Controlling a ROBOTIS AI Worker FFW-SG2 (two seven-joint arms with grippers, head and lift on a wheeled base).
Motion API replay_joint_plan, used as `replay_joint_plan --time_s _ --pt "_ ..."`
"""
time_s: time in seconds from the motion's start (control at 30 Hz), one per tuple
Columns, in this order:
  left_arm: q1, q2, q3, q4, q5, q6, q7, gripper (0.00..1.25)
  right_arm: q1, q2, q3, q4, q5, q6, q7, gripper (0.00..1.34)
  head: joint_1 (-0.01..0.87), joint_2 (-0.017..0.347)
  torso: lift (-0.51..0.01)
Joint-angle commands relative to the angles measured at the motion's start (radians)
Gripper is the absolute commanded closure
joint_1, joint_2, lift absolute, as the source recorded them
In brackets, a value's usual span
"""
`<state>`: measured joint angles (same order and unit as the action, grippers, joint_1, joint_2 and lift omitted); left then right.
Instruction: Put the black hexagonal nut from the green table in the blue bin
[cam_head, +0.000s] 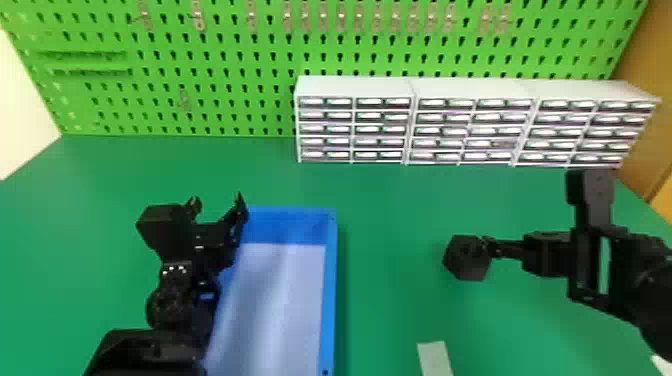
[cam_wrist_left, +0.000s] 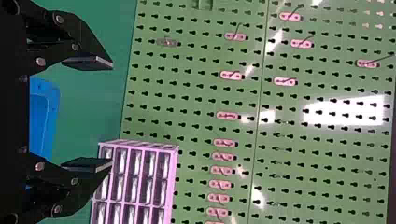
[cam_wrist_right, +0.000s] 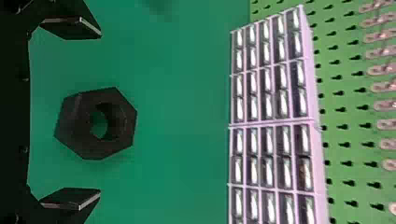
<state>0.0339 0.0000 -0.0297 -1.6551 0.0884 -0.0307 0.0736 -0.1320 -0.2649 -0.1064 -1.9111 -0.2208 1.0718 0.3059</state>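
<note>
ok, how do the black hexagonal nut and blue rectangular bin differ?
The black hexagonal nut is far smaller than the blue rectangular bin. The nut is dark throughout; the bin is pale inside. The nut's hole runs through; the bin's bottom is closed. Both sit on the green table.

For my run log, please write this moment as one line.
right gripper: open, at black nut | black nut: on green table, not gripped | left gripper: open, by blue bin | placement: not done
</note>
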Motion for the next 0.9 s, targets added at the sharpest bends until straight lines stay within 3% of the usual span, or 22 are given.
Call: replay_joint_plan --time_s 0.0,0.27,0.87 --pt "-0.002 -0.003 0.001 0.0 0.001 0.0 0.0 0.51 -0.023 -0.016 0.034 0.0 0.003 0.076 0.002 0.11 0.657 0.057 -0.095" --pt "-0.005 -0.003 -0.001 0.0 -0.001 0.0 0.0 0.51 -0.044 -0.034 0.056 0.0 0.015 0.149 0.033 0.11 0.657 0.057 -0.095" --pt "-0.005 -0.003 -0.004 0.002 -0.001 0.0 0.0 0.51 -0.063 -0.036 0.068 0.01 0.081 0.181 0.087 0.11 0.657 0.057 -0.095"
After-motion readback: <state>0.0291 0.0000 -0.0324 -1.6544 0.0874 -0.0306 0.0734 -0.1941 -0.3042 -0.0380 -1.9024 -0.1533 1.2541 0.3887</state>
